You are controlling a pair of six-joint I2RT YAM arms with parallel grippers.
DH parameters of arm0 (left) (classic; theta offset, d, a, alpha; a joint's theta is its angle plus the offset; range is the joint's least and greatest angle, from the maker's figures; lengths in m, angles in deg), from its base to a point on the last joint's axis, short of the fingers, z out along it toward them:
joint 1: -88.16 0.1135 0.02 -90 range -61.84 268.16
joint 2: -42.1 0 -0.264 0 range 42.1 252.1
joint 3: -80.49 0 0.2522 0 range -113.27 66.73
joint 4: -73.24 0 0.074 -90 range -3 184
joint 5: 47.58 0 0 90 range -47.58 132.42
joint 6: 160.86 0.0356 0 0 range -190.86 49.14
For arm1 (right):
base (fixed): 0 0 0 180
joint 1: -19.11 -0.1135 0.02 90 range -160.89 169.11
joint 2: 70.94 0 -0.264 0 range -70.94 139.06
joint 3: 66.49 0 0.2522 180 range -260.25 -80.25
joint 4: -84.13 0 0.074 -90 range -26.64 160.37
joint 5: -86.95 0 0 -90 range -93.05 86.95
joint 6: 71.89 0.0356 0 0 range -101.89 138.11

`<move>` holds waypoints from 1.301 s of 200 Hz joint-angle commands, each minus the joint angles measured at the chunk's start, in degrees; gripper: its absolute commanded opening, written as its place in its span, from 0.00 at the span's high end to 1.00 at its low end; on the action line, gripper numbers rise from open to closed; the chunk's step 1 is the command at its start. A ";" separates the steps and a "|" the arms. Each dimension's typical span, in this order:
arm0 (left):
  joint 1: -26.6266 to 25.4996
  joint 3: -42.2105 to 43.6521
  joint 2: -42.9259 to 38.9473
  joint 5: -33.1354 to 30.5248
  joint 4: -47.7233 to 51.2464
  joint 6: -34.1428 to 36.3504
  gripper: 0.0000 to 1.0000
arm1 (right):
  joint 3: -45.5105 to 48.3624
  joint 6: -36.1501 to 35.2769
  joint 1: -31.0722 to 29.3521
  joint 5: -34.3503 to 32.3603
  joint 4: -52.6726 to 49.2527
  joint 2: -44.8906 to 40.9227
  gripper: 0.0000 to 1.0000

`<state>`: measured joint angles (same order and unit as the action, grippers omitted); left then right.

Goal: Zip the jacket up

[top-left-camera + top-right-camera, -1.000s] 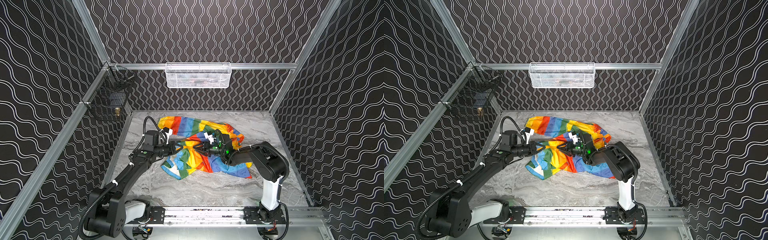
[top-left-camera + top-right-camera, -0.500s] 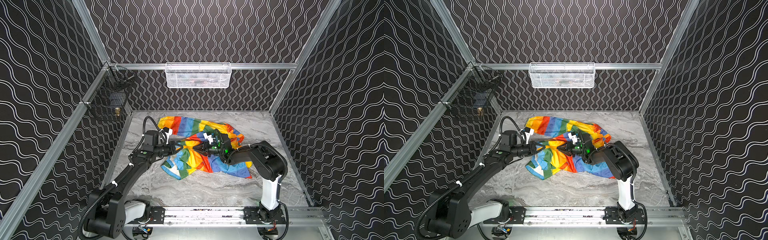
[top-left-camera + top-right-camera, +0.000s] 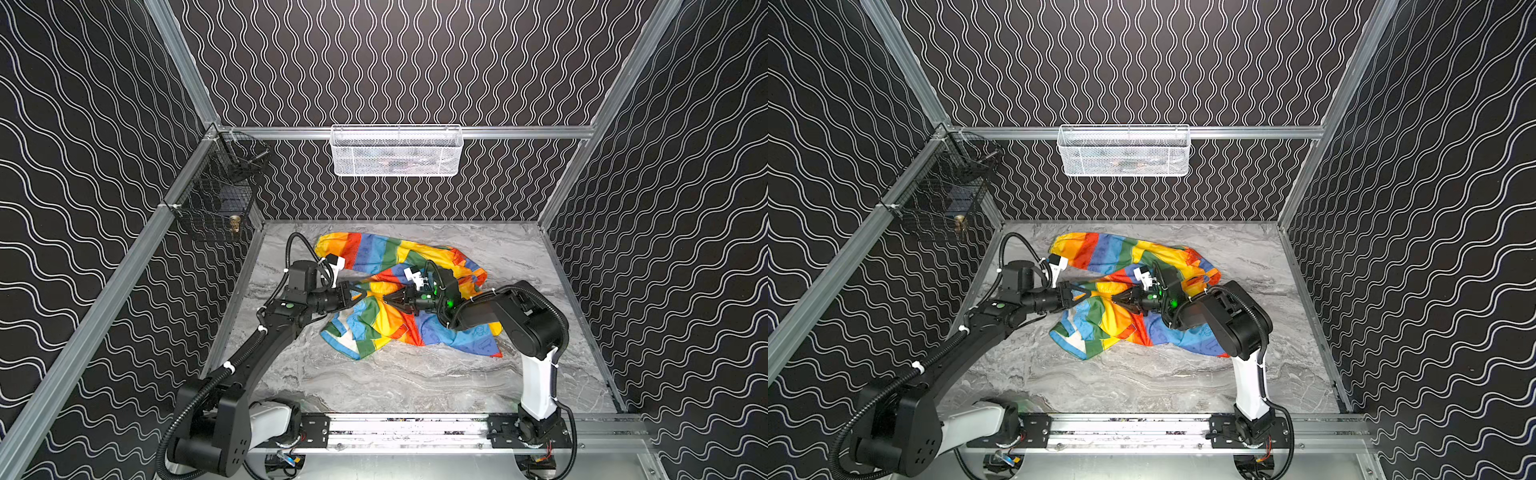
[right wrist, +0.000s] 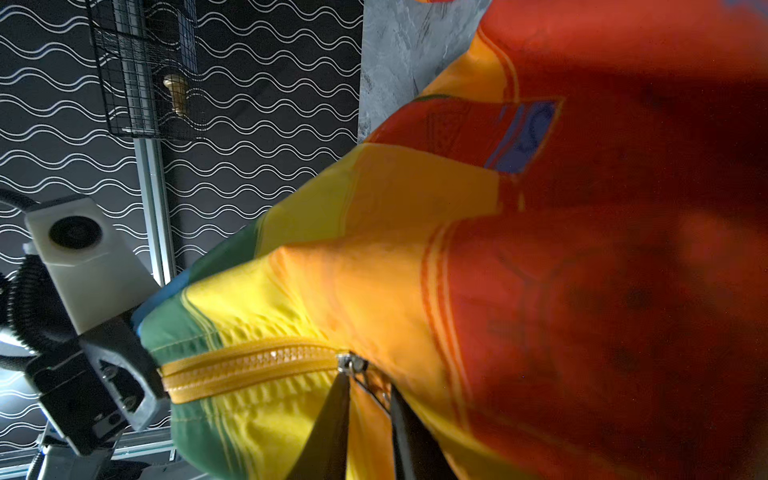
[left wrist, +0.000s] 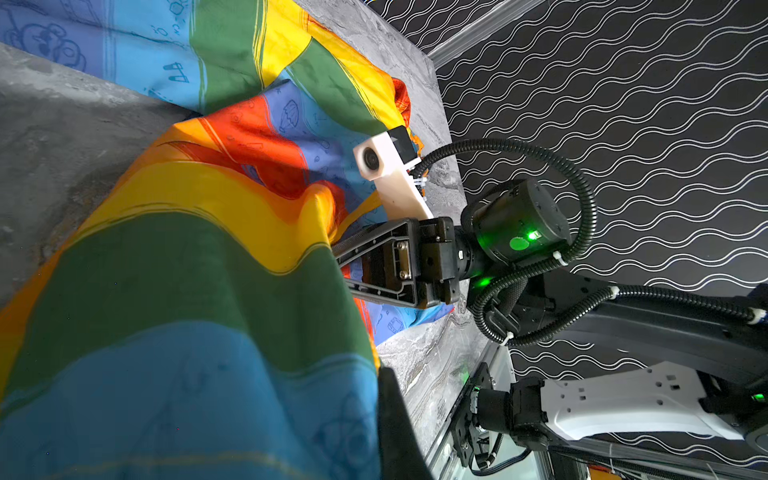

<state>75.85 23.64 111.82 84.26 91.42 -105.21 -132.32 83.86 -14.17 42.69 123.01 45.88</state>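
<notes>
The rainbow-striped jacket [image 3: 374,249] [image 3: 1113,253] lies crumpled on the marble table, its middle lifted between both grippers. My left gripper [image 3: 360,293] [image 3: 1086,293] is shut on the jacket at the lower end of the orange zipper [image 4: 249,365]. Striped cloth [image 5: 187,270] drapes over its fingers in the left wrist view. My right gripper [image 3: 386,298] [image 4: 368,382] faces it a short way off. Its two dark fingers are closed in on the metal zipper pull [image 4: 351,365], with a narrow gap between them. Between the grippers the zipper teeth are joined.
A white wire basket [image 3: 395,151] hangs on the back wall and a black wire basket [image 3: 220,199] on the left wall. Bare marble table [image 3: 395,382] lies in front of the jacket, ending at the arms' base rail [image 3: 415,428].
The right gripper's fingers have narrowed around the zipper pull and it has edged a little toward the left gripper. The left gripper has stayed shut in place.
</notes>
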 commanded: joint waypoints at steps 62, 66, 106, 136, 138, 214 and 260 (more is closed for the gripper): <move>0.11 -0.07 0.07 0.96 -2.32 0.25 1.00 | -0.93 1.02 -0.48 0.14 1.56 -0.54 0.92; 0.10 -0.06 0.07 0.96 -2.32 0.33 1.00 | -0.92 0.91 -0.46 0.02 1.15 -0.62 0.93; 0.10 -0.42 -0.57 0.52 -1.22 0.73 1.00 | -1.51 -4.11 -0.32 -3.47 -9.74 -2.89 1.00; 0.12 -0.68 -1.05 0.17 -0.59 0.99 1.00 | -2.59 -12.53 -0.03 -10.16 -24.49 -7.04 1.00; 0.11 -0.68 -1.04 0.17 -0.63 1.03 1.00 | -2.81 -13.21 -0.03 -10.67 -25.61 -7.26 1.00; 0.18 -1.03 -1.73 -0.69 -0.50 1.25 1.00 | -7.78 -25.85 0.31 -25.70 -47.85 -12.60 1.00; 0.51 -1.23 -3.08 -3.37 1.61 2.00 1.00 | -7.26 -28.75 2.98 -29.05 -51.62 -14.55 1.00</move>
<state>75.91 23.20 109.61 82.78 92.76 -104.99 -139.67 57.72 -12.69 18.32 76.02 32.35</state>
